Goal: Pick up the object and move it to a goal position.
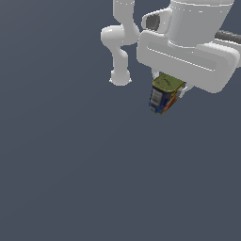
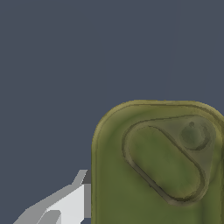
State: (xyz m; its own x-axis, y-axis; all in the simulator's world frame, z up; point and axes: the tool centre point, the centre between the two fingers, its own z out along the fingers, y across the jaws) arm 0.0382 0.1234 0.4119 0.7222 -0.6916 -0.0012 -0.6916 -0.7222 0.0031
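Pickup looks done: pincer (image 1: 167,90) clamped on tin can (image 1: 164,94), which seems raised off desk (image 1: 70,179). Left: carry to goal pos, no marker visible.

The end effector (image 1: 167,92) hangs above a flat, uniform grey surface (image 1: 70,179) with open space below it and to both sides. No loose item lies on the surface beneath or around the end effector in either view. The only body occupying the gap between the fingers is the tin can (image 1: 164,95), which fills that gap and extends below the fingertips, so it is the lowest point of the assembly. Beyond the end effector, toward the exterior view's left, the arm's own links and base (image 1: 120,77) stand on the surface and form the sole obstruction nearby. In the wrist view, one finger (image 2: 72,203) lies against the can's side.
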